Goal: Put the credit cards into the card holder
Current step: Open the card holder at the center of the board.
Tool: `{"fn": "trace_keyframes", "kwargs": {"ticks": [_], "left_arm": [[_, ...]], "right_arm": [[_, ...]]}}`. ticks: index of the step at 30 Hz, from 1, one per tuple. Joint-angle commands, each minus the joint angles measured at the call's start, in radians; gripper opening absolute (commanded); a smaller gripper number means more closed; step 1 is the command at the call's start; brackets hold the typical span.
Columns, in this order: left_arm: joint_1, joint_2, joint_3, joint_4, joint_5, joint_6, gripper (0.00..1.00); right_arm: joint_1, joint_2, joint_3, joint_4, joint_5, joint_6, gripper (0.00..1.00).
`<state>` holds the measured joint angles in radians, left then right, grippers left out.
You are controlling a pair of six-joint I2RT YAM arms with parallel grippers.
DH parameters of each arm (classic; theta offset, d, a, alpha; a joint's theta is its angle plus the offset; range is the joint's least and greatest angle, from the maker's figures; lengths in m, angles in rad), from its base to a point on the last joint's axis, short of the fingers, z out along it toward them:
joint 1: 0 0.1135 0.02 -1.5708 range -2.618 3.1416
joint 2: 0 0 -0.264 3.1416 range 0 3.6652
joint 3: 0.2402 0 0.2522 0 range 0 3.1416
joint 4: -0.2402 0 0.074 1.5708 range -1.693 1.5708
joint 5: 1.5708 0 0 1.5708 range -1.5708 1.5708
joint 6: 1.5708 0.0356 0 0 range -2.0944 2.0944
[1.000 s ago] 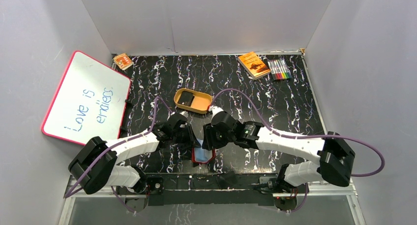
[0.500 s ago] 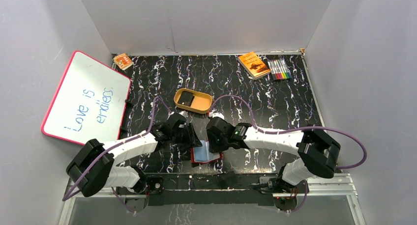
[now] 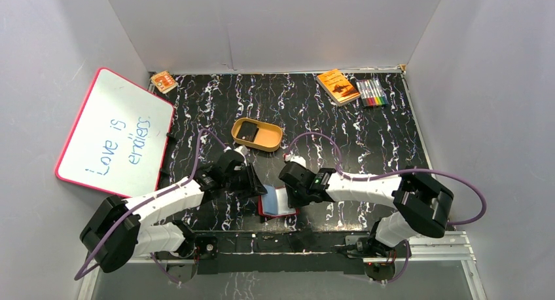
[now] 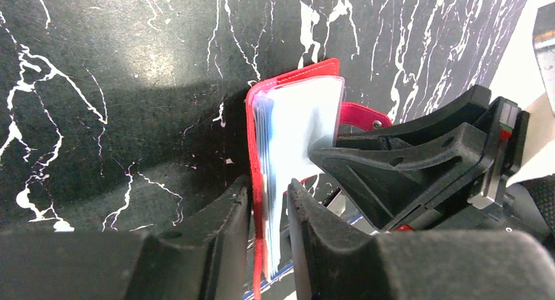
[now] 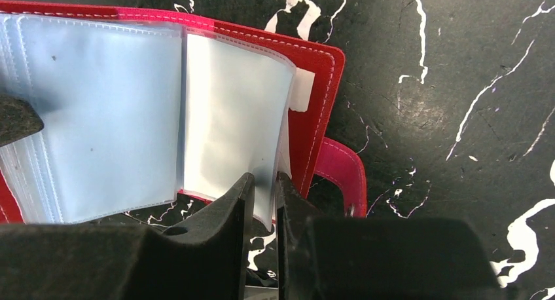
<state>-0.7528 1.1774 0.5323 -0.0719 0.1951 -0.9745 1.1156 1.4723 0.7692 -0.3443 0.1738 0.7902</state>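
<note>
Spread wider than before, the card holder point(image 3: 278, 202) lies just nearer than the dish point(image 3: 257, 135). Left pincer point(image 4: 265, 202) stands partly open around its edge, right pincer point(image 5: 262, 188) clamps a clear pocket; tugging apart could tear that.

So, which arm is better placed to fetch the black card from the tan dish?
Probably left. The left gripper stands partly open at the card holder's edge, nearer the dish with the credit card; the right gripper pinches a clear pocket, which holds it open.
</note>
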Motion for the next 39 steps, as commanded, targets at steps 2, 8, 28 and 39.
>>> {"fn": "trace_keyframes", "kwargs": {"ticks": [2, 8, 28, 39], "left_arm": [[0.001, -0.039, 0.001, -0.008, 0.021, 0.014, 0.22], [0.000, -0.038, -0.002, -0.006, 0.028, 0.016, 0.12], [0.000, -0.053, 0.023, 0.015, 0.099, 0.010, 0.14], [0.001, -0.059, 0.036, -0.016, 0.081, 0.001, 0.00]], "right_arm": [[-0.006, -0.029, -0.024, 0.007, 0.025, 0.028, 0.25], [-0.008, -0.044, -0.043, 0.011, 0.026, 0.037, 0.24], [-0.053, -0.078, -0.142, 0.096, -0.015, 0.058, 0.24], [-0.072, -0.129, -0.175, 0.109, -0.032, 0.077, 0.38]]}}
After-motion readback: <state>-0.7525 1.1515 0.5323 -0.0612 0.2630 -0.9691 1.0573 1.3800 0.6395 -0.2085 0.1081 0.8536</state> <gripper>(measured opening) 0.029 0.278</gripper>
